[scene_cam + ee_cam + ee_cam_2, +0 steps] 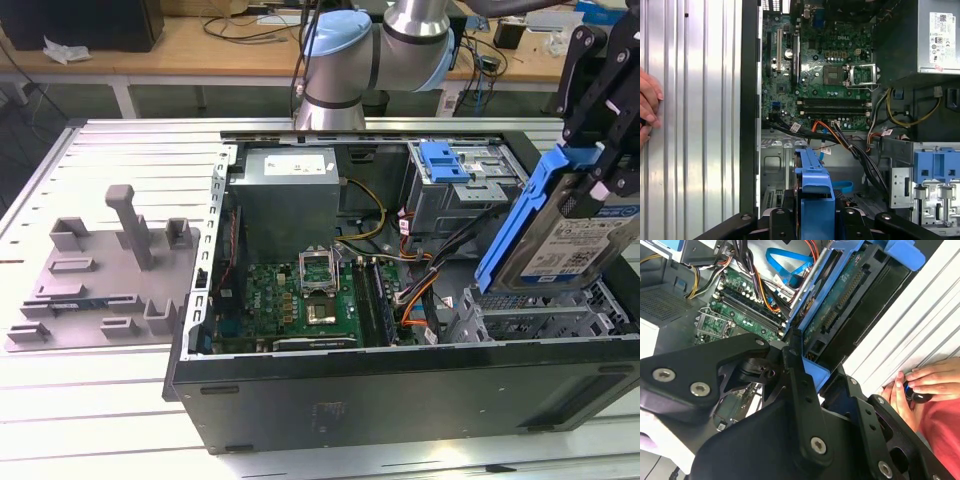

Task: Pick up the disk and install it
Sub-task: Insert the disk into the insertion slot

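The disk (565, 245), a silver drive with a white-and-blue label in a blue rail bracket, hangs tilted above the end of the open computer case (400, 385) at the exterior view's right. My gripper (598, 175) is shut on its upper end, black fingers clamping the blue bracket. In the second wrist view the disk's green circuit-board underside (840, 305) runs away from the gripper (822, 385). The first wrist view has the blue bracket (815, 190) edge-on between the fingers of the gripper (815, 217). Below the disk lies a grey metal bay (540, 315) inside the case.
A grey drive cage with a blue latch (445, 160) stands at the case's back. Motherboard (300, 300), power supply (285, 195) and loose cables (420, 280) fill the case. A grey fixture plate (100, 270) lies at the exterior view's left. A person's hand (925, 385) rests on the slatted table.
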You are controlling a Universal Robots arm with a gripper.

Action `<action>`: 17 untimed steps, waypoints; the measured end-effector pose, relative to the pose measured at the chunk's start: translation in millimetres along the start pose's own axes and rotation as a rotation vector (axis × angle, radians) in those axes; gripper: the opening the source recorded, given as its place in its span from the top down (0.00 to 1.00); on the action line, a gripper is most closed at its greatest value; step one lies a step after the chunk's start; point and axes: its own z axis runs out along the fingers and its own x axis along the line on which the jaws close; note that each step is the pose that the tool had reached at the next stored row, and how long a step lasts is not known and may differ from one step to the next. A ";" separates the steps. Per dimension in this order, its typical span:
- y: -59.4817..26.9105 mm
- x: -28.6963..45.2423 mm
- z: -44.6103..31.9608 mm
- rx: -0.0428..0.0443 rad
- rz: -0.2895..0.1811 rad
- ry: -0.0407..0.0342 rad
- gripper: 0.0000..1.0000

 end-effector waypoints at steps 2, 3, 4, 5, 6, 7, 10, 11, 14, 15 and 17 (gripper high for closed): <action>0.0 0.3 1.0 0.0000 0.000 0.0000 0.63; -0.1 0.4 1.5 0.0000 0.000 0.0000 0.63; -0.2 0.5 1.8 0.0000 0.000 -0.0001 0.63; -0.2 0.5 2.2 0.0000 0.000 0.0000 0.63; -0.3 0.6 2.6 -0.0001 0.000 0.0000 0.63; -0.4 0.7 2.9 0.0000 0.000 0.0000 0.63; -0.6 0.8 4.0 0.0000 0.000 0.0000 0.63; -0.7 0.9 4.6 0.0000 0.000 0.0000 0.63; -0.8 1.1 5.8 0.0000 0.000 0.0000 0.63; -0.9 1.2 6.1 0.0000 0.000 0.0000 0.63; -1.0 1.4 6.7 0.0000 0.000 0.0000 0.63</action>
